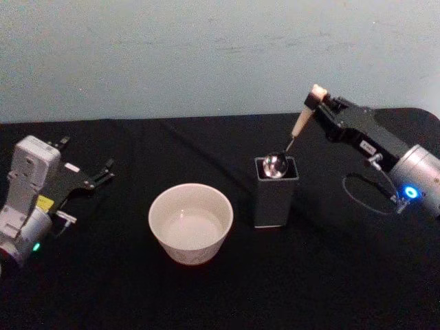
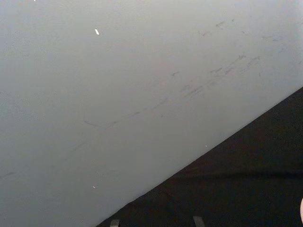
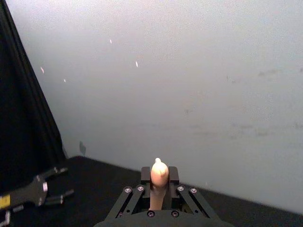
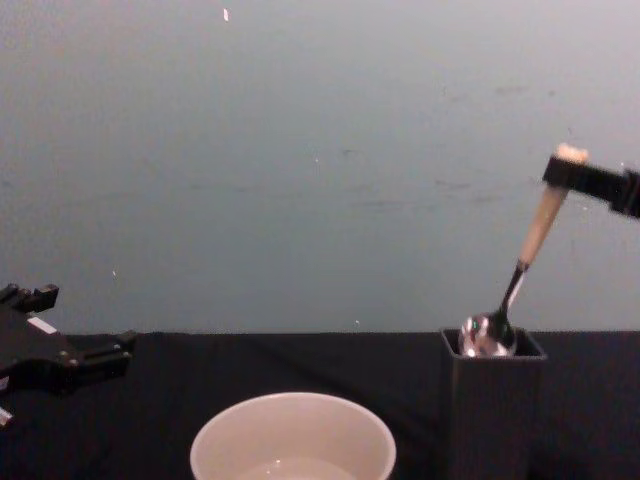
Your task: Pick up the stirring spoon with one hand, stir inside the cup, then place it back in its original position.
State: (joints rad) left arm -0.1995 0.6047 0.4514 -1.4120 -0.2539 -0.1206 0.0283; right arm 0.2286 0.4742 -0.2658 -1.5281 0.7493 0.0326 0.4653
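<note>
Right tool [image 1: 317, 103] grips stirring spoon [image 1: 300, 125] tilted over holder [image 1: 276, 203]; left tool [image 1: 103, 173] parked.
Black surface [image 1: 103, 289]; cream cup [image 1: 189, 253] near centre; dark grey holder at cup's 3 o'clock, just beside it; right tool at holder's 1 o'clock, raised, clamped tight on spoon handle just under the bear head; left tool at cup's 9 o'clock, well apart, fingers spread, holding nothing; spoon leans toward 1 o'clock, metal bowl at holder's mouth.

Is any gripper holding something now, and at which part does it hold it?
The right gripper holds the stirring spoon by the top end of its beige handle. The left gripper is open and holds nothing.
</note>
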